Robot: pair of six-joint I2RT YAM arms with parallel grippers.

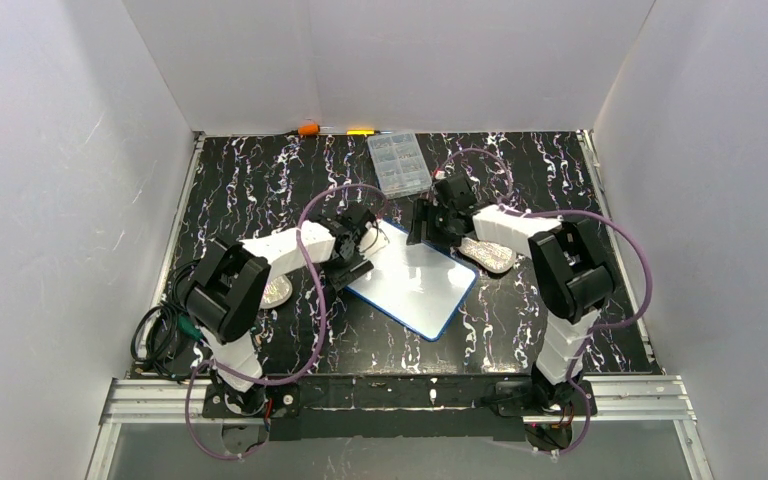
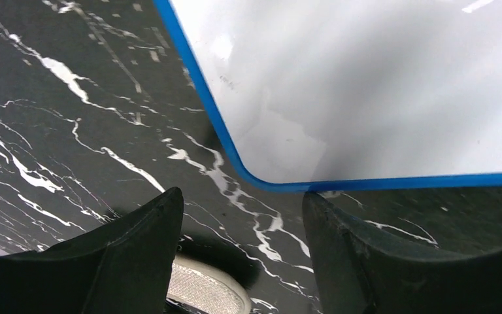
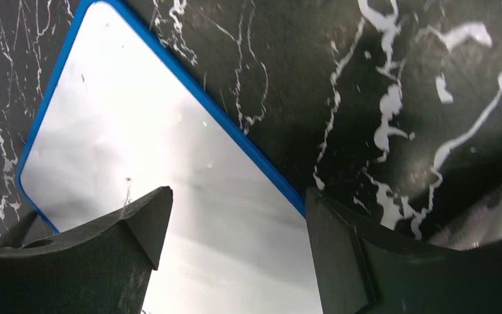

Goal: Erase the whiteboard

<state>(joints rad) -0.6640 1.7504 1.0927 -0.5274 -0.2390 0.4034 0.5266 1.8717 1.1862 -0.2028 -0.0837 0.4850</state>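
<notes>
Whiteboard (image 1: 415,282) flat in the middle of my counter (image 1: 250,190)
My left claw (image 2: 242,196) is by one corner and my right claw (image 3: 238,193) over an edge, both apart, holding nothing.

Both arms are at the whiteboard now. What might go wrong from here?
1. Neither the left fingers nor the right fingers hold an eraser; bare tips could scrape the whiteboard.
2. Nothing pins the board, so a push might slide it toward the clear box.
</notes>
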